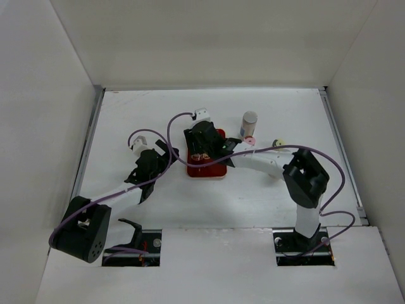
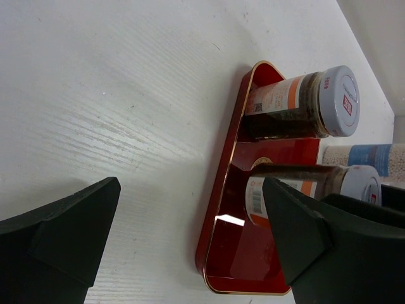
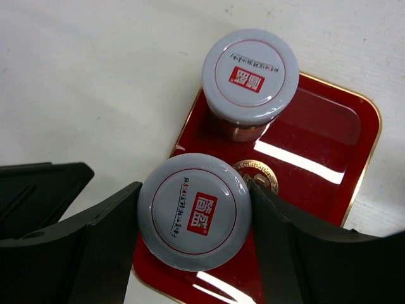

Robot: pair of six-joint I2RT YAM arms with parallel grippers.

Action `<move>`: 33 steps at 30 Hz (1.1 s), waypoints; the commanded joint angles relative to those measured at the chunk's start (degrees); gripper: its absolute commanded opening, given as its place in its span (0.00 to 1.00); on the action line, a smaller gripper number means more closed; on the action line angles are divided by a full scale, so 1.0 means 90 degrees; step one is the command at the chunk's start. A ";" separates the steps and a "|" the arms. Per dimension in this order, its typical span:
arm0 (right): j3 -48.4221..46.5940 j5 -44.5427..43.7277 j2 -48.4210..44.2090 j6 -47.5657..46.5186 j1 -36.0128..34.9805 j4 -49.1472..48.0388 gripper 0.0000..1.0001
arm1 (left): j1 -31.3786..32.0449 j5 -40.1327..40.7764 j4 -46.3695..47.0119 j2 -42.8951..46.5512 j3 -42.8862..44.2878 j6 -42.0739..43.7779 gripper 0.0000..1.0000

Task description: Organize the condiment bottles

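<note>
One jar (image 3: 251, 76) stands on the tray (image 3: 329, 120); your right gripper (image 3: 193, 212) clamps a second jar (image 3: 190, 190) beside it. Not seated yet: lower it, release, lift straight. Left gripper (image 2: 191, 190) wide, empty.

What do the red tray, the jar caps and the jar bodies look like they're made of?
Red tray: glossy lacquered plastic or metal, cannot tell which; sharp light reflections, thin gold rim.
Jar caps: matte grey plastic, probably; printed red logo, soft sheen.
Jar bodies: clear glass or plastic; dark contents show through beside the label.
</note>
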State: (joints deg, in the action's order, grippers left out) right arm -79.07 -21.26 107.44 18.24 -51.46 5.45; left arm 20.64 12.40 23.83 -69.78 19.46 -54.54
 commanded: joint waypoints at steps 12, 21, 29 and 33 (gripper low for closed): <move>-0.0512 -0.0695 0.0475 -0.0064 0.0020 -0.1299 0.63 | -0.0033 -0.0050 0.0282 0.0116 -0.0053 -0.0082 1.00; -0.0122 -0.0461 -0.0666 -0.0035 -0.0009 -0.1153 0.85 | 0.0015 0.0018 0.0262 0.0272 -0.0073 -0.0082 1.00; 0.1030 -0.0791 -0.2434 -0.0161 0.1140 -0.0900 0.88 | 0.0074 0.0038 0.0301 0.0272 -0.0092 -0.0082 1.00; 0.1158 -0.1163 -0.2495 -0.0346 0.2195 -0.0616 0.96 | 0.0084 -0.0001 0.0282 0.0146 -0.0034 -0.0082 1.00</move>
State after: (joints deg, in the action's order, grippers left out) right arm -70.48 -27.83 84.01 16.71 -36.27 -1.37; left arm 21.15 12.43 23.88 -68.99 19.42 -54.89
